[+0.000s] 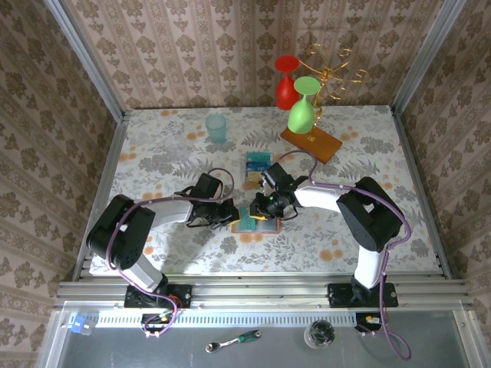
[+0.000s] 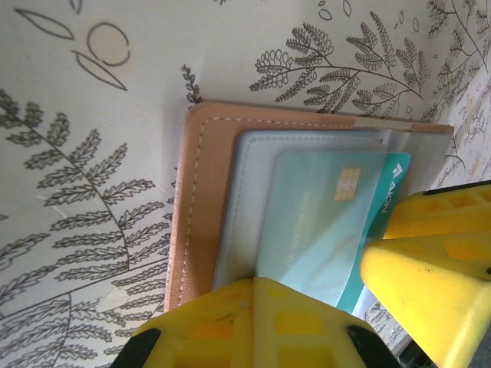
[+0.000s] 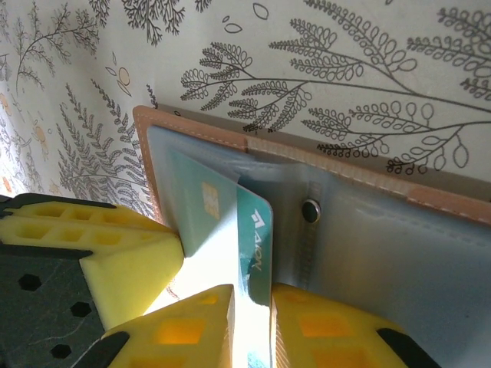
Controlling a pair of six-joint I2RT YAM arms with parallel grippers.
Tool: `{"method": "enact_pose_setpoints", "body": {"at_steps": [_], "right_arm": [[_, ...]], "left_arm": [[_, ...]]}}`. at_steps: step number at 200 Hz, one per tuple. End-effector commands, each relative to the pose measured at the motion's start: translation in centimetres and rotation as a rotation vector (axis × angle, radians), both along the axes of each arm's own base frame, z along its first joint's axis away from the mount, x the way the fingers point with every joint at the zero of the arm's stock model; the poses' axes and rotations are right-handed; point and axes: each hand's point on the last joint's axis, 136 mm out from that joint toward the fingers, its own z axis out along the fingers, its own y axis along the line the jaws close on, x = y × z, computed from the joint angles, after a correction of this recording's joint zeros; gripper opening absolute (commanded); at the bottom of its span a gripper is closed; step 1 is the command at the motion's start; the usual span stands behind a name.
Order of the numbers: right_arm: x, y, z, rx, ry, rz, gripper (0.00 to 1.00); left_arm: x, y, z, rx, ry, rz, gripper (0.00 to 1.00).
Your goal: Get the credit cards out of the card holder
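– While both arms crowd the middle of the table point(image 1: 146, 153), which one sits nearer the work?
– The right one, I judge. From above, the card holder point(image 1: 249, 225) lies open between the two. The left gripper point(image 1: 232, 213) comes at it from the left, the right gripper point(image 1: 268, 208) from the right and slightly behind. Some loose cards point(image 1: 258, 165) lie apart, farther back.
– And from the left wrist?
– The left gripper point(image 2: 253, 322) is closed on the thin edge of the card holder. Its tip is over the near edge of the holder's grey-blue panel, apparently holding it in place. A teal card point(image 2: 322, 230) sits mostly inside the clear pocket. One darker strip with a logo sticks out toward the right gripper's yellow fingers.
– The right wrist, then?
– There the exposed end of the teal card point(image 3: 257, 245) runs straight down between the right gripper's fingers point(image 3: 192, 330). They stand on either side of it with space around it, which is not yet a pinch on the card as far as I can see.
– So what does the pull turn on?
– The card's lettering, and I'd say its long axis, lies along the right gripper's own reach, with the pocket to the left of the exposed strip. Drawing sideways, to the right out of the pocket, should slide the card free. A tug back along the lettering would likely drag the holder out of the left gripper.
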Motion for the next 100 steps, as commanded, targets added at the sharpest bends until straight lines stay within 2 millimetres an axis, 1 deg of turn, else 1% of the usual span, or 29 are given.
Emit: {"method": "enact_pose_setpoints", "body": {"at_steps": [1, 42, 100], "right_arm": [[-0.5, 0.5, -0.5, 0.032, 0.025, 0.006, 0.19], [-0.6, 0.3, -0.6, 0.026, 0.021, 0.004, 0.14], [-0.8, -1.3, -0.4, -0.003, 0.008, -0.008, 0.13]], "left_arm": [[-0.9, 0.7, -1.2, 0.044, 0.028, -0.016, 0.02], [-0.8, 0.7, -1.2, 0.043, 0.026, -0.013, 0.02], [-1.0, 1.0, -1.2, 0.048, 0.029, -0.01, 0.02]]}}
